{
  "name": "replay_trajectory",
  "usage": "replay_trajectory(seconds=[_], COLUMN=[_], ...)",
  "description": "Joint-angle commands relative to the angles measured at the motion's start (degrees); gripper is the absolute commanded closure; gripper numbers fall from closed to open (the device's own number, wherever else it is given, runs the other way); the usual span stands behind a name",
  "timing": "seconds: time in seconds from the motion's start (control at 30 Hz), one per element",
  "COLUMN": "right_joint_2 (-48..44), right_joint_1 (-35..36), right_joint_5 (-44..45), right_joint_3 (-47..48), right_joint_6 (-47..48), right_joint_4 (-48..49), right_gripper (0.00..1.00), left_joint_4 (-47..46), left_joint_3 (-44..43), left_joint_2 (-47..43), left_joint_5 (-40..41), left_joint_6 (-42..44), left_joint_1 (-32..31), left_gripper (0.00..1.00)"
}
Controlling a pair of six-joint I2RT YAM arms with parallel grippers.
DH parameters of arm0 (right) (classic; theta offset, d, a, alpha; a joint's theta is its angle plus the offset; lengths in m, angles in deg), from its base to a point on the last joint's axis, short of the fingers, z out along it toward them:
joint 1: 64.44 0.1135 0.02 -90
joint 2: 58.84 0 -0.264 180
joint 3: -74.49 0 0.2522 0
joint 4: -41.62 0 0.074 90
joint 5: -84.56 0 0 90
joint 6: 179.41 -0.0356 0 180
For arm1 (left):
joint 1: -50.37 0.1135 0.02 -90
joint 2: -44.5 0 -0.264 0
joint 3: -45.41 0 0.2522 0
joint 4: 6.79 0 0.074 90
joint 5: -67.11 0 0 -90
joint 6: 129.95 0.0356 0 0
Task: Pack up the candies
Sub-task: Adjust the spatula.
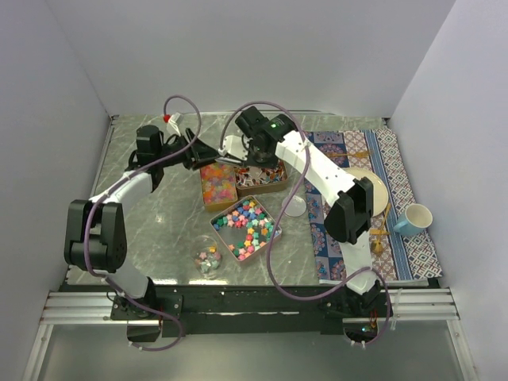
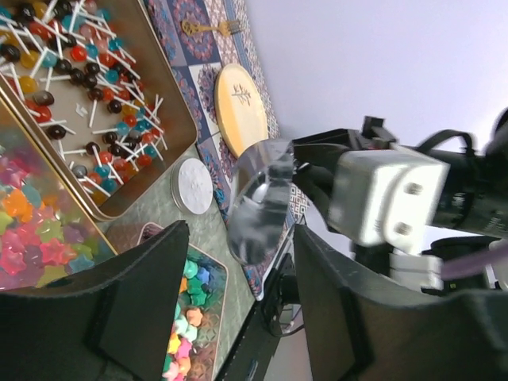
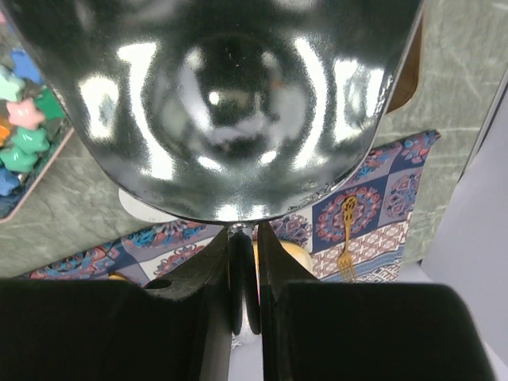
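My left pincer (image 2: pixel 238 305) hangs spread, gripping nothing, above the bench (image 1: pixel 159 214). The candies (image 1: pixel 218 182) lie in three tins (image 1: pixel 231 210) mid-bench, the stars (image 1: pixel 248 226) nearest me, and a few sit in the jar (image 1: pixel 208 260). My right pincer (image 3: pixel 242 270) pinches a shiny scoop (image 3: pixel 222 103) by its thin end, clear of the bench.

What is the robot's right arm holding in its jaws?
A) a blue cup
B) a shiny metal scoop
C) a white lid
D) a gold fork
B: in the right wrist view the jaws are closed on the thin handle of a shiny metal scoop, whose bowl fills the picture above them.
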Motion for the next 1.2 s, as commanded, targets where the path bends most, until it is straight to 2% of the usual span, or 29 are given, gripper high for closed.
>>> replay_trajectory(seconds=[0.0,0.1,0.17,0.2,0.27,0.3,0.37,0.4,0.43,0.6,0.7,0.73,0.77,0.83,1.0,1.17], right_joint_2=[0.5,0.1,-0.7,-2.7,-5.3,-9.0,-12.6,-15.3,-16.4,-19.3,-19.6,-19.7,-19.9,-21.0,-26.1,-28.5], right_joint_1=[1.1,1.7,1.7,1.7,1.3,0.7,0.0,-0.4,-1.2,-4.4,-5.2,-5.2,-5.2,-5.2,-4.9,-4.4], right_joint_5=[-1.0,-2.0,-5.7,-7.0,-13.0,-15.6,-19.8,-21.4,-22.9,-33.7,-36.6,-36.5,-36.3,-34.9,-33.2,-30.9], right_joint_3=[4.9,6.5,6.5,6.0,2.0,-0.1,-7.2,-10.4,-11.5,-12.7,-12.5,-12.6,-12.9,-14.5,-23.2,-27.6], right_joint_6=[-1.8,-2.5,-2.8,-2.9,-2.1,-1.6,-2.3,-2.4,-2.5,-7.4,-8.5,-8.1,-8.7,-8.8,-6.2,-5.8], right_joint_4=[-0.2,0.1,-0.1,0.0,0.5,2.2,5.8,7.9,8.6,11.1,11.7,11.7,13.2,15.2,24.0,29.7], right_gripper=[1.0,1.0,1.0,1.0,1.0,1.0,1.0,1.0,1.0,1.0,0.98,0.94,0.83,0.77,0.74,0.73], left_joint_4=[-1.1,-0.9,-4.4,-6.2,-13.2,-15.7,-22.6,-23.9,-25.1,-29.4,-31.8,-31.6,-31.1,-30.6,-30.3,-30.1], left_joint_3=[-1.3,-0.8,0.5,1.1,2.8,3.4,4.7,4.9,5.1,5.3,5.5,5.2,5.0,4.9,5.1,4.7], left_joint_2=[1.6,2.3,2.9,3.1,3.7,3.9,5.1,5.4,5.8,6.8,7.3,7.4,7.3,7.1,6.8,7.2], left_joint_5=[-1.4,-0.9,-1.7,-2.9,-4.3,-5.9,-7.9,-8.5,-9.5,-12.1,-13.9,-14.2,-14.6,-14.8,-15.1,-15.3], left_joint_6=[0.4,-0.2,-2.9,-4.0,-7.9,-9.2,-12.5,-13.2,-13.8,-16.2,-18.6,-18.8,-18.4,-18.2,-18.9,-19.8], left_joint_1=[-1.7,-2.0,-1.9,-1.9,-1.7,-1.7,-1.7,-1.7,-1.7,-1.8,-1.7,-1.7,-1.8,-1.8,-1.8,-1.9], left_gripper=[0.42,0.54,0.58,0.65,0.72,0.79,0.89,0.96,0.99,0.99,0.99,0.99,0.99,0.99,0.99,0.99])
